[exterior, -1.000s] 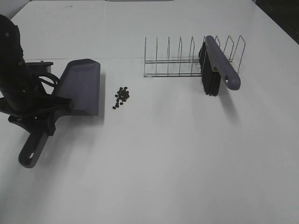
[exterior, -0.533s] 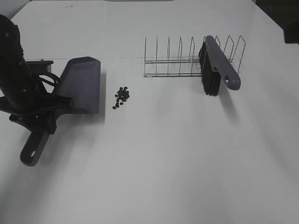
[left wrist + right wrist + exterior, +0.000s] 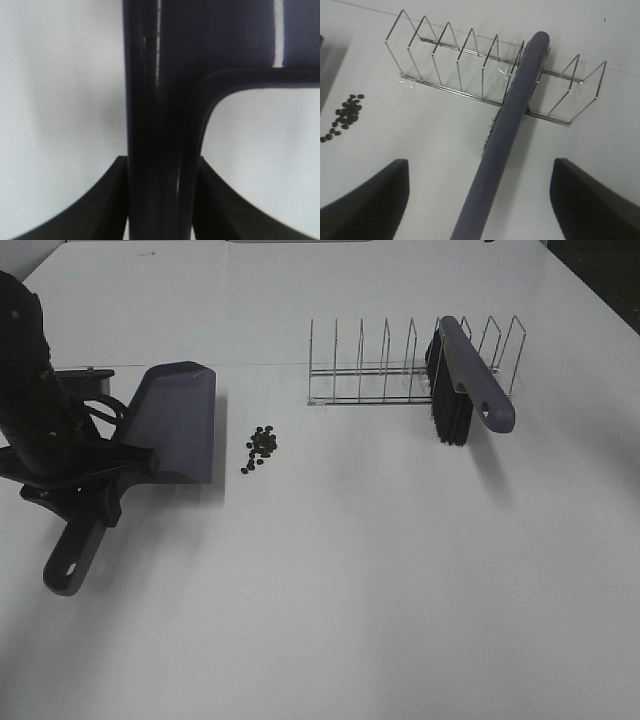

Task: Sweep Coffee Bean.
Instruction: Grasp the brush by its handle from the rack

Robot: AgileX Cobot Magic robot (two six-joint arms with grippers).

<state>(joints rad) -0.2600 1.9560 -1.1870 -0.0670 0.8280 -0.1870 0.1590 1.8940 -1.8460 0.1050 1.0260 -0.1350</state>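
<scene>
A small cluster of coffee beans lies on the white table just right of the grey-purple dustpan, whose open edge faces them. My left gripper is shut on the dustpan's handle, which runs between its fingers in the left wrist view. The purple brush with black bristles leans in the wire rack. My right gripper is out of the high view. It hovers open above the brush handle, one finger on each side and apart from it. The beans show at that view's edge.
The wire rack is taped to the table at the back, with several vacant slots left of the brush. The white table stretches bare toward the front. A dark area lies beyond the table's far right corner.
The dustpan and its handle have shifted very slightly in my left gripper's hold. Beans, brush and rack lie as before.
</scene>
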